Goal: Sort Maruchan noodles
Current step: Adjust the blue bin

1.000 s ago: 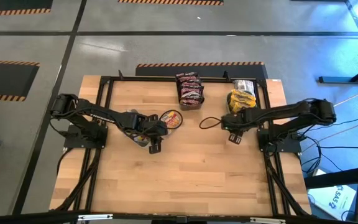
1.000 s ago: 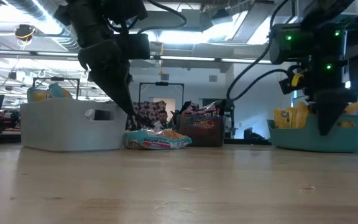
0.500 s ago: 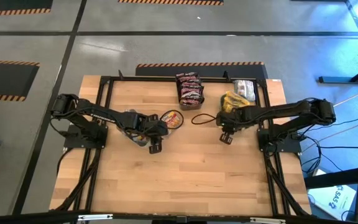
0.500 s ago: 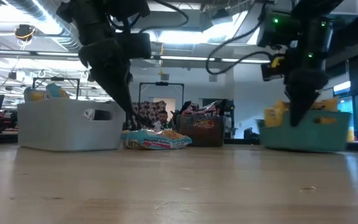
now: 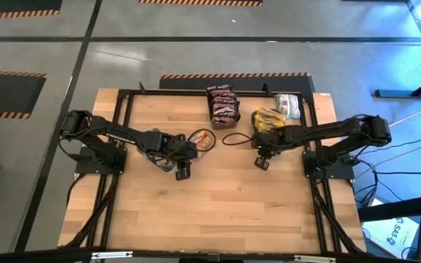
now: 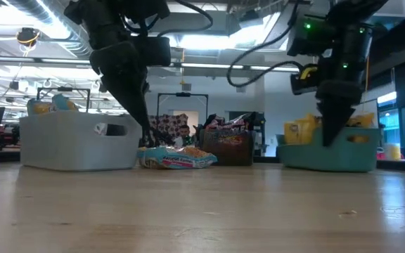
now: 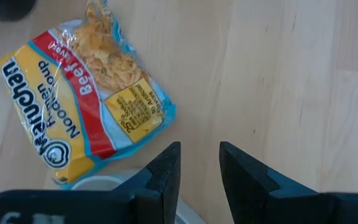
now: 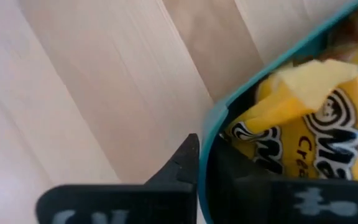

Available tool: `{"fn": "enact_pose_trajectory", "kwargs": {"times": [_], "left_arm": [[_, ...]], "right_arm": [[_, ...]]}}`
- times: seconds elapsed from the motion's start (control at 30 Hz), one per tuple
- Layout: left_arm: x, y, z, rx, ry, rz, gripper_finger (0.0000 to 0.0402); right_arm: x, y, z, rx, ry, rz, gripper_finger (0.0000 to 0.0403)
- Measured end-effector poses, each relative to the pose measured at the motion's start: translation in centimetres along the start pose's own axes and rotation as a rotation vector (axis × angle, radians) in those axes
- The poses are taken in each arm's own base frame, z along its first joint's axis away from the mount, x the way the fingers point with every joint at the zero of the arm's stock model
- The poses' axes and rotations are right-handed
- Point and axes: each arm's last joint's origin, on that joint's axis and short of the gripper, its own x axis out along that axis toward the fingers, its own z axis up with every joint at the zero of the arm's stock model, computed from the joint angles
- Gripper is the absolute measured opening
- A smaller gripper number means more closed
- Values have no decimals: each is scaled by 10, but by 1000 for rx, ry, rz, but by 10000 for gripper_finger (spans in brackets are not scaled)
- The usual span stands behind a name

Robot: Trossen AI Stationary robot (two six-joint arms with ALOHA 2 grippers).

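A yellow-and-red Maruchan packet (image 7: 86,99) lies flat on the table (image 5: 218,212), also seen in the high view (image 5: 202,139). My left gripper (image 7: 201,165) hovers just short of it, open, with bare wood between its fingers. Yellow packets (image 8: 303,118) sit in a teal bin (image 6: 329,156). My right gripper (image 8: 205,171) is shut on that bin's rim. Dark red packets (image 5: 224,106) fill a dark bin at the far edge. A silver-white packet (image 5: 289,105) lies at the far right. My right gripper holds the teal bin's rim (image 8: 211,134), one finger outside the wall (image 8: 185,163) and one inside, next to a yellow packet. The fingers come from above, pointing steeply down. The bin stands upright with its base on the table.
A pale grey bin (image 6: 79,140) holding a yellow packet stands under my left arm, its rim (image 7: 98,183) beside my left finger. A loop of black cable (image 5: 232,139) lies between the two grippers. The near half of the table is bare wood.
My right gripper has moved toward the table's left edge and tipped slightly away from straight down. The teal bin with its yellow packets has slid along the table with it. The silver-white packet has stayed at the far right. My left arm has kept still.
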Motion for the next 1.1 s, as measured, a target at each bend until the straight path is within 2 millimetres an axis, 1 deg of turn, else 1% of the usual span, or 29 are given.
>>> {"fn": "enact_pose_trajectory", "kwargs": {"times": [0.17, 0.33, 0.5, 0.73, 0.93, 1.0, 1.1], "left_arm": [[0, -1, 0, -6, 5, -25, 105], [-1, -3, 0, 1, 3, -30, 105], [-1, -3, 0, 2, 4, -31, 105], [-1, -3, 0, 3, 3, -31, 105], [-1, -3, 0, 3, 2, -31, 105], [-1, -5, -1, 9, 2, -34, 105], [-2, -8, -1, 16, 1, -39, 105]], "right_arm": [[-4, 2, -14, 70, 106, -23, 7], [-7, 11, -28, 139, 180, -55, 7], [-9, 24, -37, 175, 204, -44, 7], [-14, 45, -52, 164, 245, 10, 8], [-15, 49, -55, 158, 249, 16, 9], [-15, 48, -55, 161, 254, 20, 18], [-15, 48, -56, 153, 275, 26, 52]]}}
